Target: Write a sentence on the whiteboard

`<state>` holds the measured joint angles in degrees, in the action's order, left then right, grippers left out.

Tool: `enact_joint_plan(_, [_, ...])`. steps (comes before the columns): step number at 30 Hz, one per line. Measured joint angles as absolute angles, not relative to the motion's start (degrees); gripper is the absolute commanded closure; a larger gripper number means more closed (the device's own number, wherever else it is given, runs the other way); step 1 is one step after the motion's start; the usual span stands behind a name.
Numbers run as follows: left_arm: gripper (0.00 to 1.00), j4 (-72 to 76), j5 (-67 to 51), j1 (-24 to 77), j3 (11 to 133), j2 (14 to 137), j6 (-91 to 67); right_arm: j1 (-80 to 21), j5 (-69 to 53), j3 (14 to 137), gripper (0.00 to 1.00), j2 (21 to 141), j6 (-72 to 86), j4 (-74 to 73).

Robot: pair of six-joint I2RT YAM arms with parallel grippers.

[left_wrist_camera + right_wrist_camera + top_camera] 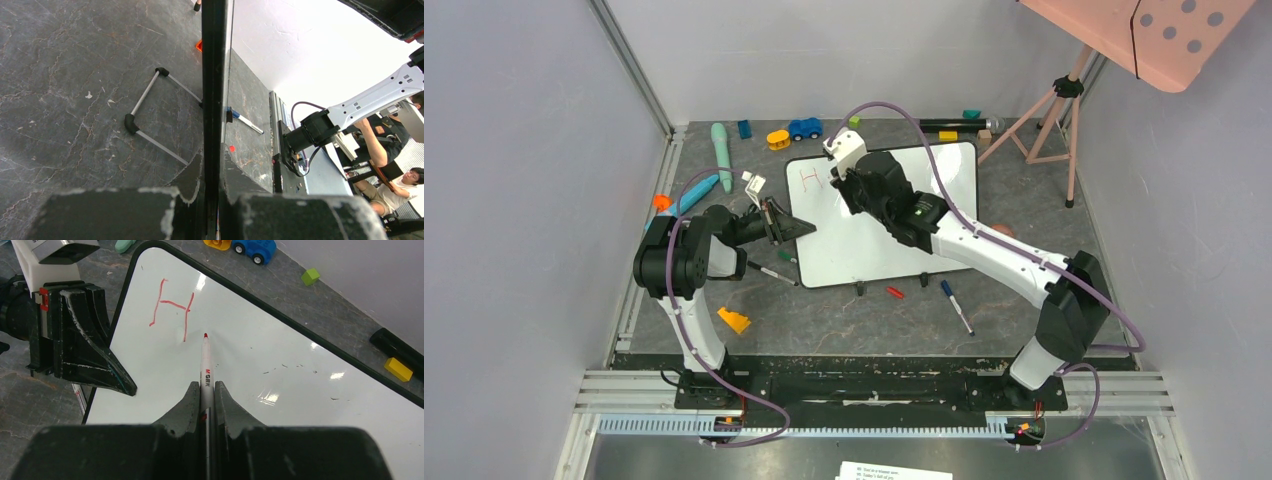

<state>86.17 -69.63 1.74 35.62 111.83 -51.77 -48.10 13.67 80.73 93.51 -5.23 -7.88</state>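
Lying nearest the arm bases on the dark table [824,320] are an orange wedge [734,320] on the left and, to the right, a small red piece [895,293] and a blue-capped pen [956,306]. All are loose just beside the near edge of the whiteboard [854,255], which is held up above the table on a tube frame. The left gripper [212,165] is clamped on its left rim, jaws narrow around the thin black edge, probably to stop the board sliding under the pen's push. The right gripper [205,386] reaches over the board from the right, jaws closed on a red marker [205,360]. Its tip sits just right of a single red H [174,303] near the far left corner; whether it touches the surface I cannot tell. The rest of the sentence is not yet written, and bare board lies to the right for it. Farther off, a blue toy car [805,128], a yellow toy [778,139] and a tripod [1049,115] stand along the far edge, well apart from the writing.
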Motion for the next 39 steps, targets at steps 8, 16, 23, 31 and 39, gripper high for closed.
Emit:
enact_joint_plan(8, [0.98, 86.17, -69.63, 1.74, 35.62, 111.83, -51.77, -48.1, 14.46, 81.76, 1.0, 94.59, -5.52, -8.38])
enact_joint_plan(16, [0.98, 86.15, -69.63, 1.74, 35.62, 111.83, -51.77, -48.1, 15.55, 82.17, 1.0, 95.72, -5.63, -8.75])
enact_joint_plan(23, [0.98, 86.17, -69.63, 1.74, 35.62, 111.83, -51.77, -48.1, 15.55, 82.87, 1.0, 96.16, -5.65, -8.86])
enact_joint_plan(31, [0.98, 86.08, -69.6, 1.74, 35.62, 111.83, -51.77, -48.14, 14.98, 84.75, 1.0, 97.43, -5.65, -9.63])
enact_joint_plan(39, [0.98, 86.11, -69.6, 1.74, 35.62, 111.83, -51.77, -48.14, 13.72, 84.97, 1.0, 97.47, -5.65, -10.79])
